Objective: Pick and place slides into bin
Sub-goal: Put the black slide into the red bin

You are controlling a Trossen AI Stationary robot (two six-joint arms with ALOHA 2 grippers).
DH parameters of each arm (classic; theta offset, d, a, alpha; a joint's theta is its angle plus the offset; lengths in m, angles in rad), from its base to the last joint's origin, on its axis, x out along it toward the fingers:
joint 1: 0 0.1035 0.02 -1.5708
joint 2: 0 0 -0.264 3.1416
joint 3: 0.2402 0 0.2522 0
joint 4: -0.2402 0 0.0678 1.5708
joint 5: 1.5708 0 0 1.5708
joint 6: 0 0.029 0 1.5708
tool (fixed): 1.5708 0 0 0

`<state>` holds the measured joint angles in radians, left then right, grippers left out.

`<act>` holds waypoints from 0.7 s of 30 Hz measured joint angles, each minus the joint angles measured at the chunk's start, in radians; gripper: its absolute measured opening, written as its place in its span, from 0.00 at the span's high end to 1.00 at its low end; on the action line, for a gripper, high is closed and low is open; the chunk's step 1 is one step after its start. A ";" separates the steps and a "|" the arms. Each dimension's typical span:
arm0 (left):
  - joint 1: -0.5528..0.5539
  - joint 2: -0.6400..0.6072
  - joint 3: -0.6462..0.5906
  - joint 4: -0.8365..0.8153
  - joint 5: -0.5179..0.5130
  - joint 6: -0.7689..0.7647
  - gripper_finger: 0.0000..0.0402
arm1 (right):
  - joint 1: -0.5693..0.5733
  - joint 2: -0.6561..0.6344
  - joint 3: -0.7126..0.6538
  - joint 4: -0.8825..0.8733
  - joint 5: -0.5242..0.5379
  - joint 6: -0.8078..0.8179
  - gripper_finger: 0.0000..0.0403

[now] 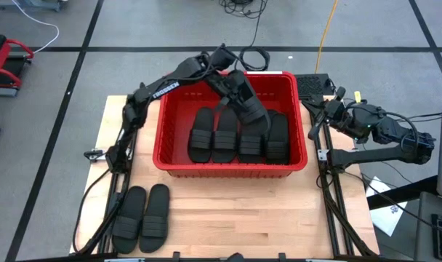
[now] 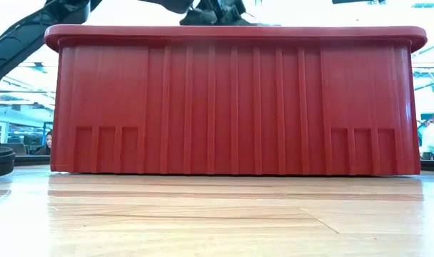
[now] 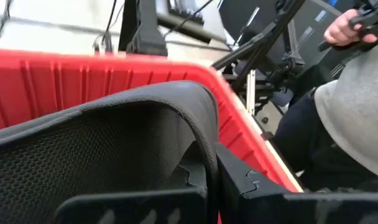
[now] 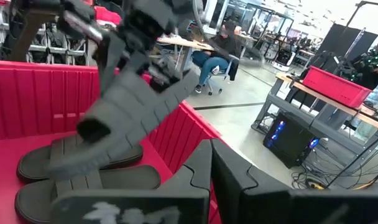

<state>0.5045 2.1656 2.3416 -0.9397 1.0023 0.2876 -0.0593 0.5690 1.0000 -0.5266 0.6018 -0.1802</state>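
The red bin (image 1: 161,156) stands mid-table, and several black slides (image 1: 239,138) lie side by side on its floor. My left gripper (image 1: 234,86) reaches over the bin's far half, shut on another slide (image 1: 251,109), which hangs tilted above those in the bin. In the right wrist view this slide (image 4: 127,118) shows its ribbed strap. Two more slides (image 1: 142,217) lie sole-down on the table near its front left corner. My right gripper (image 1: 324,110) waits shut beside the bin's right wall, holding nothing. My left gripper pinches the slide between its two fingers (image 3: 204,183) at the slide's upper end (image 4: 153,74); the slide itself hides the exact spot. The fingers come from the bin's far left, slanting down. The slide hangs tilted, its lower end (image 4: 89,130) clear above the slides in the bin.
The bin's tall ribbed wall (image 2: 231,107) fills the low view. Bare wood lies in front of the bin and to its right front. A person's hand (image 3: 344,28) and grey sleeve (image 3: 357,118) show beyond the table's front side.
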 joint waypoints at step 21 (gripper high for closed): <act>-0.039 0.010 0.000 -0.597 -0.294 0.416 1.00 | 0.000 0.000 0.000 -0.001 0.000 -0.016 1.00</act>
<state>0.4656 2.1757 2.3413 -1.5370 0.7079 0.7036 -0.0593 0.5694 1.0000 -0.5278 0.6015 -0.1959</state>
